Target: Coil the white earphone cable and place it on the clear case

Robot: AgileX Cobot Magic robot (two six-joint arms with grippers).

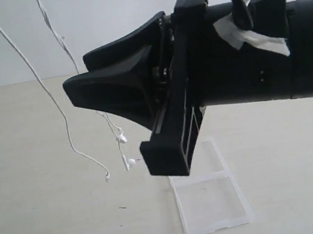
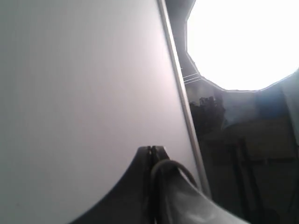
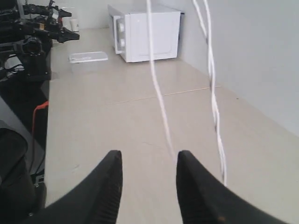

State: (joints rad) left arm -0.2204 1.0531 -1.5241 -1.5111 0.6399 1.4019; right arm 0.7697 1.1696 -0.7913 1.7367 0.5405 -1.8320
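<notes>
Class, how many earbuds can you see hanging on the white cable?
2. The upper earbud hangs left of the clear case; the lower earbud hangs just beneath it.

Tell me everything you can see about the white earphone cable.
The earphone cable is a very thin white wire, uncoiled, hanging in loose strands from the shut left gripper. Its lower ends dangle low over the table, left of the clear case in the exterior view: two small white earbuds and what looks like a small plug. Whether they touch the table is unclear. One strand hangs just ahead of the open right gripper, not pinched.
</notes>
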